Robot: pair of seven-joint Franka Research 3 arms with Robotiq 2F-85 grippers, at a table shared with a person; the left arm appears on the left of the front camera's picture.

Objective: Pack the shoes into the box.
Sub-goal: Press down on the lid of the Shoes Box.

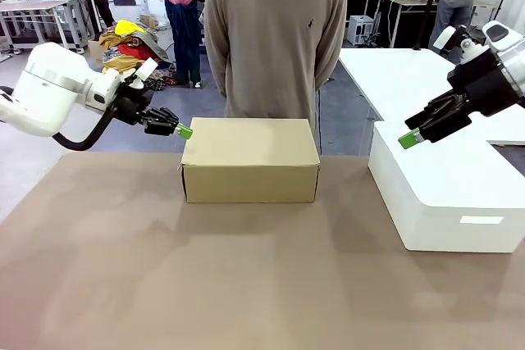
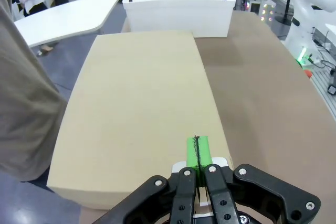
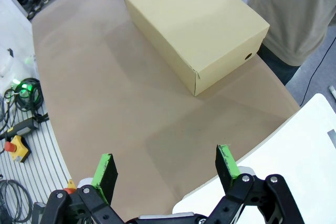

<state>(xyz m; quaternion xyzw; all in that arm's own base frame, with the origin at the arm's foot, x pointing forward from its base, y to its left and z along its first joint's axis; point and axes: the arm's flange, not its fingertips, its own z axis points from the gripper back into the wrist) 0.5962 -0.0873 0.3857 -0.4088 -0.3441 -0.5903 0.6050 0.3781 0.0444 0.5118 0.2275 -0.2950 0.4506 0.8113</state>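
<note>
The box (image 1: 250,157) is brown cardboard and stands closed, lid flat, at the far middle of the table. The shoes are out of view. My left gripper (image 1: 184,130) is shut with nothing between its green pads, and its tip sits at the box's upper left edge. In the left wrist view the closed tips (image 2: 198,153) hover just over the near end of the lid (image 2: 142,103). My right gripper (image 1: 410,138) hangs open and empty to the right of the box, above the white box. Its wrist view has the spread gripper (image 3: 165,157) over bare table, the box (image 3: 194,24) farther off.
A larger white box (image 1: 443,194) stands on the table's right side. A person in a beige sweater (image 1: 275,30) stands right behind the cardboard box. The brown tabletop (image 1: 246,276) in front is bare. Cables and a red stop button (image 3: 18,148) lie beyond the table edge.
</note>
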